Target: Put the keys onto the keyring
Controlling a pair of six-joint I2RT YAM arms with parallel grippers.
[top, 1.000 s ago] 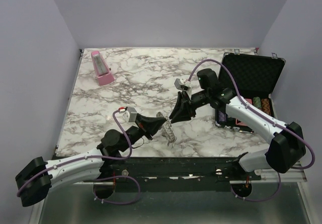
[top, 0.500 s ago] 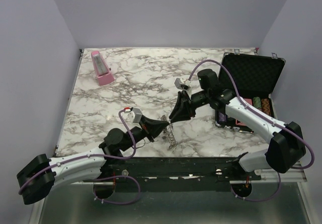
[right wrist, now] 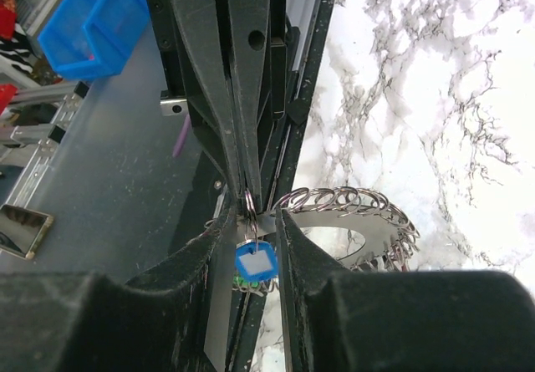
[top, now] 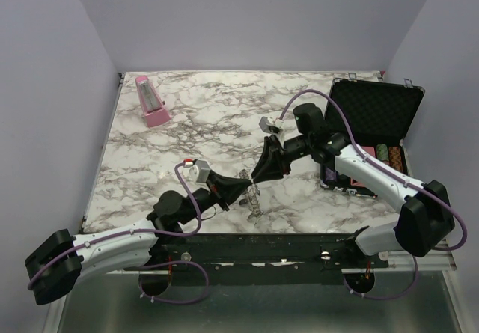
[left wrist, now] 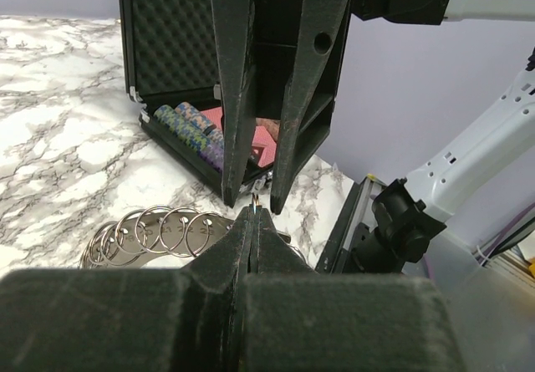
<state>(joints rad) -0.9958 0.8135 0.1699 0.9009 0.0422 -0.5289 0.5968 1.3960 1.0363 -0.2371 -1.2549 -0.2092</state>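
Clearly, the step in hand is the passing of the keyring from the left fingers to the right. The right fingers [right wrist: 303,265] stand a little apart with the blue-headed key [right wrist: 255,263] between them, and they are not clamped on its plastic head. A green head [right wrist: 242,282] shows just under it. The left fingers [left wrist: 224,259] are pressed fully together and end in a thin point just above that key. At this point sits a small wire loop [right wrist: 249,198], touching the top of the key. The left fingers pinch it.

The keyring [right wrist: 347,198], a flat grey plate with many wire loops around its rim, hangs just beside the two sets of fingertips, and the left arm holds it. An open case [top: 374,112] stands well apart at the right.

In my judgement the key is already on the keyring. The next move calls for closing the right fingers on the wire loop, then opening the left. It also needs a firm grip so that the small loop does not turn or slip.
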